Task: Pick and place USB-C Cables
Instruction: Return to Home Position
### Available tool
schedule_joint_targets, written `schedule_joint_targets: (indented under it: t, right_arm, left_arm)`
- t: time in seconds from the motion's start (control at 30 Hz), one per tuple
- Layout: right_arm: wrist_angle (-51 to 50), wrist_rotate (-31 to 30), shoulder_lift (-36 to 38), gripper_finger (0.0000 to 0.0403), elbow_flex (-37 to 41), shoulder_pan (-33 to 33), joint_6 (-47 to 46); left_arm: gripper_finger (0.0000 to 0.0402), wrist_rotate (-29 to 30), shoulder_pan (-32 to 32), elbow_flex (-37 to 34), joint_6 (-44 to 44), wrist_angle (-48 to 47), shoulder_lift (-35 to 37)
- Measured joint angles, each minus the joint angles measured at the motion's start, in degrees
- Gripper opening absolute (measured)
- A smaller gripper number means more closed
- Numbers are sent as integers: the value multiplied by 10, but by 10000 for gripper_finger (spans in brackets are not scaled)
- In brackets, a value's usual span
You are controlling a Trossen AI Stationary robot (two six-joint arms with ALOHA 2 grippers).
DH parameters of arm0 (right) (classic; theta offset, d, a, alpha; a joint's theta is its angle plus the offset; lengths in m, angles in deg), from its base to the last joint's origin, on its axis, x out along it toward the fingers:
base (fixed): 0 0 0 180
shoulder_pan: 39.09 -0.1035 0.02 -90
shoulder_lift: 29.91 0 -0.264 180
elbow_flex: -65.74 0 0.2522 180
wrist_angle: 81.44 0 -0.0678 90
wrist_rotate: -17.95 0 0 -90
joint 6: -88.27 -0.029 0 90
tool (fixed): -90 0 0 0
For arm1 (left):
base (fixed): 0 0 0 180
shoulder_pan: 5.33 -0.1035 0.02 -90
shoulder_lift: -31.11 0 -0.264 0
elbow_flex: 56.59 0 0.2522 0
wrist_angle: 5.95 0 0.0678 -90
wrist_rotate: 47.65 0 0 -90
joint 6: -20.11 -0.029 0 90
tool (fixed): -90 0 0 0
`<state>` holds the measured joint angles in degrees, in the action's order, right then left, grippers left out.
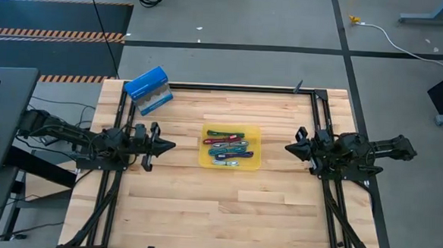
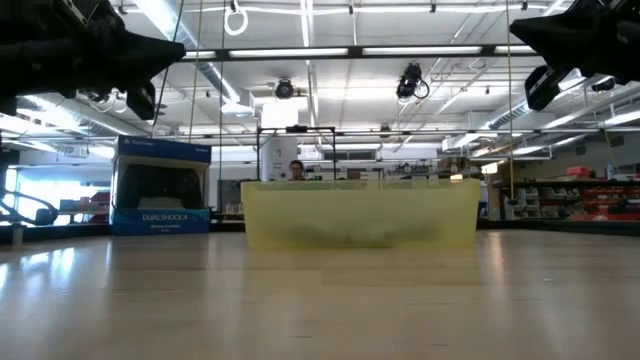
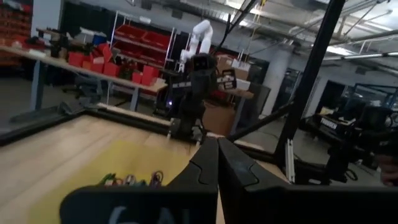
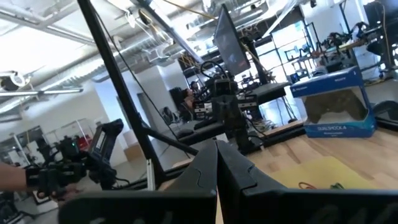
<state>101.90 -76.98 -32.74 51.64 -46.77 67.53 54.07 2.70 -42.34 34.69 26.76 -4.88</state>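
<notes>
Several short USB-C cable bundles (image 1: 228, 148) in maroon, green, teal, purple, grey and pale blue lie in a shallow yellow tray (image 1: 254, 130) at the table's middle; their ends (image 3: 130, 180) show in the left wrist view. My left gripper (image 1: 172, 145) hovers shut to the left of the tray, above the table. My right gripper (image 1: 287, 147) hovers shut to the right of the tray. Both point at the tray and touch nothing. In the low view the tray's wall (image 2: 360, 212) hides the cables.
A blue box (image 1: 149, 89) stands near the table's far left corner. A dark metal frame (image 1: 238, 88) runs along the far edge and both sides. Bare wood lies in front of the tray. A person (image 2: 296, 170) sits in the room behind.
</notes>
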Motion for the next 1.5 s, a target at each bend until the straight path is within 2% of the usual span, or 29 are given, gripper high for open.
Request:
schedule_joint_targets:
  t: [0.17,0.4,0.73,0.9,1.13,1.5]
  right_arm:
    - [-11,0,0,2,0,0,14]
    - [-46,-8,0,6,0,0,14]
    - [-48,-15,0,10,0,0,17]
    - [-71,-14,-2,9,0,0,101]
    - [-135,-10,-2,8,0,0,121]
    - [-147,-19,-2,9,0,0,180]
  left_arm:
    - [2,6,0,0,-43,-10,0]
    - [27,36,0,0,-71,-41,0]
    - [23,36,0,0,-93,-40,0]
    - [28,36,0,-1,-93,-60,0]
    - [24,36,0,-1,-93,-62,0]
    - [29,36,0,-1,-93,-62,0]
